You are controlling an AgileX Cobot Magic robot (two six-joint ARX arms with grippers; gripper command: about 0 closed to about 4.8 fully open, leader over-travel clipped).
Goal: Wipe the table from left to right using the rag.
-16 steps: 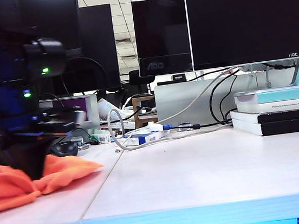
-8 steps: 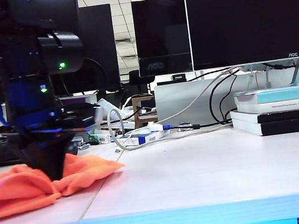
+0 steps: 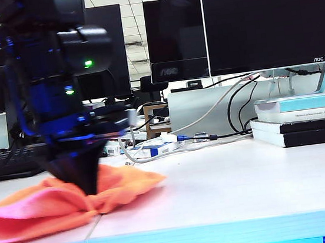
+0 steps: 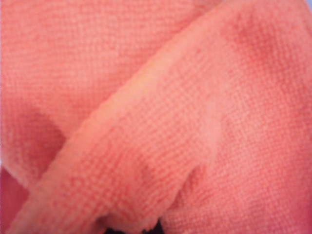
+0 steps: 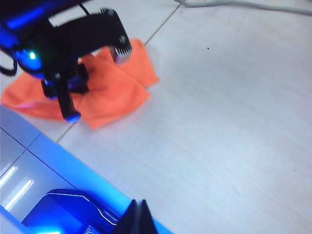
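Left gripper [image 3: 90, 186] points down in the exterior view and presses into the rag [image 3: 48, 206], its jaws closed on a bunch of the cloth. This orange-pink rag lies on the left part of the table [image 3: 230, 190], near the front edge, and it reaches across the thin seam between the 2 panels. Folds of the cloth stand up around the gripper tip. Behind it a black keyboard [image 3: 7, 163] lies at the left, and grey cables [image 3: 154, 149] run over the back of the table. At the right, 3 stacked books [image 3: 304, 119] rest under a large black monitor [image 3: 271, 16]. The right gripper is not seen in this view.

From the left wrist view, the rag [image 4: 156, 117] fills almost the whole picture, very close and a little blurred. A thick fold crosses it diagonally. The fingers themselves are mostly hidden by the cloth, with just the dark tips showing at the bottom edge.

From the right wrist view, the left gripper [image 5: 80, 80] is seen from above, standing on the rag [image 5: 114, 92], which covers the seam of the white table [image 5: 219, 112]. The right gripper [image 5: 138, 214] shows only as 2 dark fingertips pressed together, closed and holding nothing, above the pale bluish front edge and well apart from the rag.
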